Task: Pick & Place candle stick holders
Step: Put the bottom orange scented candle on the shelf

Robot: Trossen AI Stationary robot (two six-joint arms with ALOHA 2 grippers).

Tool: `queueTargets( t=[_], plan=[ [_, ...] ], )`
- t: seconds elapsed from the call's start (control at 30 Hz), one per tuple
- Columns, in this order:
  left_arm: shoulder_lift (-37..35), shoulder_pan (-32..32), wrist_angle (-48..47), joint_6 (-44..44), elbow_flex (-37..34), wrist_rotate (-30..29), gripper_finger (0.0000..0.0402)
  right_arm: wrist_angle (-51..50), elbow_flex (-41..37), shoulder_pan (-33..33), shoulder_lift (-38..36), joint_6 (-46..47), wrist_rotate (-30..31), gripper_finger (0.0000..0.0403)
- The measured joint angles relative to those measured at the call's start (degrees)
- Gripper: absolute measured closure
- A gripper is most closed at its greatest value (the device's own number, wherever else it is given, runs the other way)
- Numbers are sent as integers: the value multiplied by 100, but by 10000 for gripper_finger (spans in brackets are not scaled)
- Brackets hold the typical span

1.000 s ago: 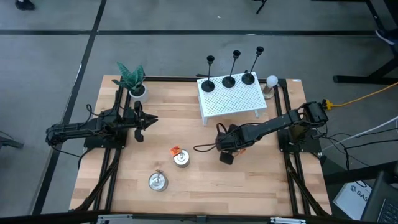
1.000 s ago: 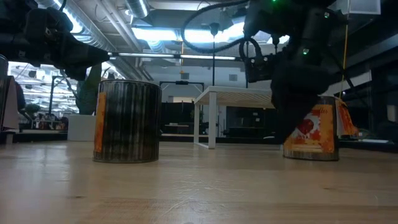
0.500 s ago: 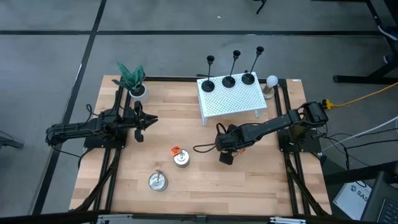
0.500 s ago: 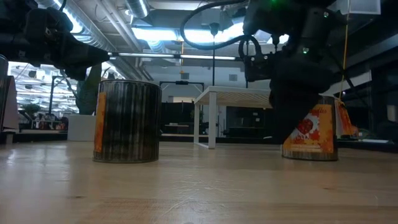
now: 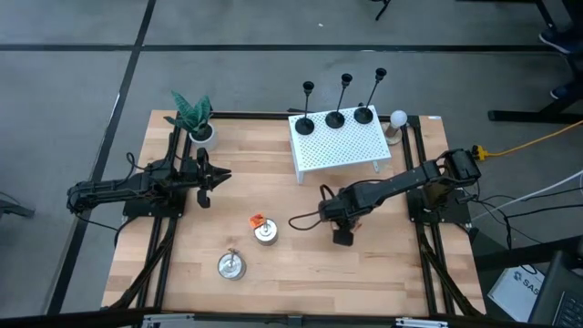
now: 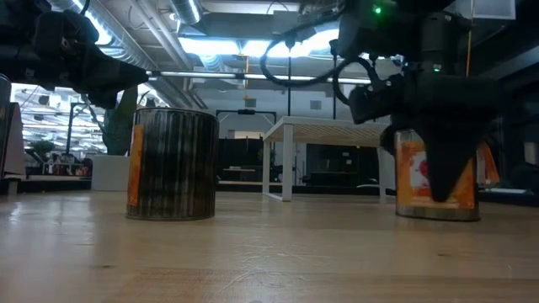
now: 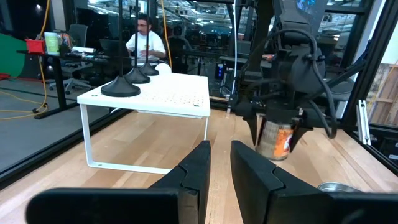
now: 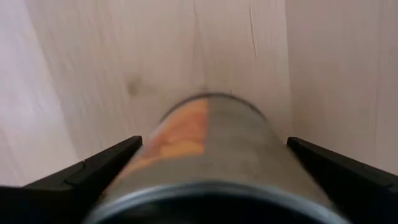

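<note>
The three candle stick holders stand in a row on the far edge of the white perforated shelf, at the far right part of the desk. The right tool is low over the desk, near the shelf, with its fingers wide apart on both sides of an orange-labelled can; whether they touch it I cannot tell. The left tool waits at the left, fingers almost together and holding nothing. Two more cans stand nearer.
</note>
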Motion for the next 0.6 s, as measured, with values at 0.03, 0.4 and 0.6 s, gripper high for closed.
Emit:
queueTargets(
  t=[0.03,0.4,0.6],
  plan=[
    [2,1,0,0,0,0,343,-88,0,0,0,25,0,4],
    [1,1,1,0,0,0,343,-31,0,2,0,134,2,4],
    [0,1,0,0,0,0,343,288,0,1,0,132,2,4]
  ],
)
